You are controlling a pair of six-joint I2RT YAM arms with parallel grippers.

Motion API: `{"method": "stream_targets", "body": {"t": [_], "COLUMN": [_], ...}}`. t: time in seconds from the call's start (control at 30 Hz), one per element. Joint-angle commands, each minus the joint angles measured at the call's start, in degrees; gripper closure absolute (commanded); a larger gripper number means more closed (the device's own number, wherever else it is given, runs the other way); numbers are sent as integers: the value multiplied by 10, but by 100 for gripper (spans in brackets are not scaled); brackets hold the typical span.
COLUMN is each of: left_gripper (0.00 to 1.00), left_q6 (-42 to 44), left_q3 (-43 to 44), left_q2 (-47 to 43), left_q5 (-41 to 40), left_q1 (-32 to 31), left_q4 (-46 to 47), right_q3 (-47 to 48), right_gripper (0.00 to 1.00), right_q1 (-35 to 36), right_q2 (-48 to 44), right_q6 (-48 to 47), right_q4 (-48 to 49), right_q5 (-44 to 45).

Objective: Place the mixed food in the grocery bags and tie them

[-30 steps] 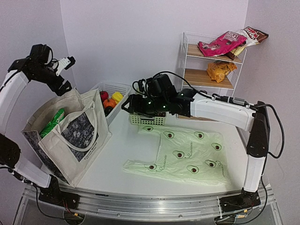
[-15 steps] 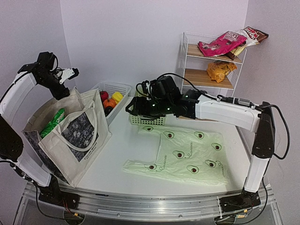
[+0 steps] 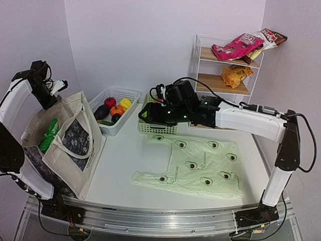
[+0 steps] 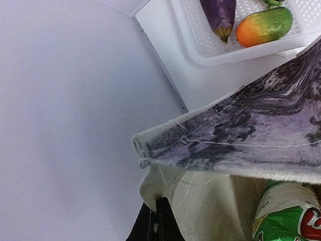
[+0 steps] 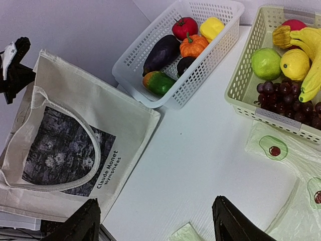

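Bright, even light; soft shadows

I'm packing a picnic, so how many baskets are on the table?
2. A white plastic mesh basket sits beside the cream canvas tote bag; a pale green plastic basket sits just right of it. None seem hidden.

Plain pale-lilac walls [image 3: 150, 40] close the scene at the back and on both sides. The light on them is even and diffuse, leaving only faint shadows. A flat white table top [image 3: 130, 165] fills the middle, and a silver aluminium rail [image 3: 150, 217] runs along its near edge. At the back right a white wire shelf rack [image 3: 213, 65] with three light wooden shelves [image 3: 213, 84] stands close to the right wall.
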Motion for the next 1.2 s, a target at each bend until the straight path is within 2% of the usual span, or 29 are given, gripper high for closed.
{"method": "stream_targets", "body": {"t": [0.0, 0.1, 0.13, 0.2, 0.27, 0.3, 0.43, 0.57, 0.73, 0.83, 0.9, 0.97, 1.07, 1.1, 1.17], "left_gripper": [100, 99, 87, 49, 28, 24, 20, 22, 25, 26, 27, 27, 26, 25, 22], "left_q6": [23, 30, 30, 28, 26, 24, 9, -54, -131, -183, -209, -223, -260, -264, -280], "left_q3": [1, -13, -14, -11, 6, 20, 79, 146, 166, 190, 168, 134, 92, 89, 94], "left_q2": [-12, -6, -5, -10, -18, -21, -33, -42, -50, -19, 0, 22, 65, 92, 154], "left_q5": [-97, -115, -112, -99, -80, -71, -52, -3, 64, 101, 99, 128, 156, 144, 67], "left_q1": [11, 11, 11, 10, 9, 7, -14, -75, -199, -291, -368, -421, -432, -433, -428], "left_q4": [64, 84, 83, 80, 76, 77, 115, 156, 181, 124, 91, 70, 72, 70, 71], "right_q3": [-5, -15, -18, -25, -33, -36, -46, -60, -68, -73, -85, -101, -117, -123, -135], "right_gripper": [27, 27, 27, 27, 26, 26, 26, 25, 25, 26, 26, 26, 26, 26, 26], "right_q1": [-4, -6, -6, -7, -8, -10, -16, -26, -39, -42, -41, -43, -43, -44, -46], "right_q2": [-33, -42, -44, -52, -59, -63, -72, -80, -88, -90, -95, -99, -105, -108, -112], "right_q6": [-15, -16, -17, -19, -24, -26, -36, -39, -42, -43, -42, -39, -38, -38, -35], "right_q4": [7, 7, 7, 7, 7, 7, 7, 5, -60, -113, -133, -139, -144, -145, -145], "right_q5": [12, 13, 13, 15, 18, 19, 16, 11, 24, 45, 56, 59, 66, 70, 75]}}
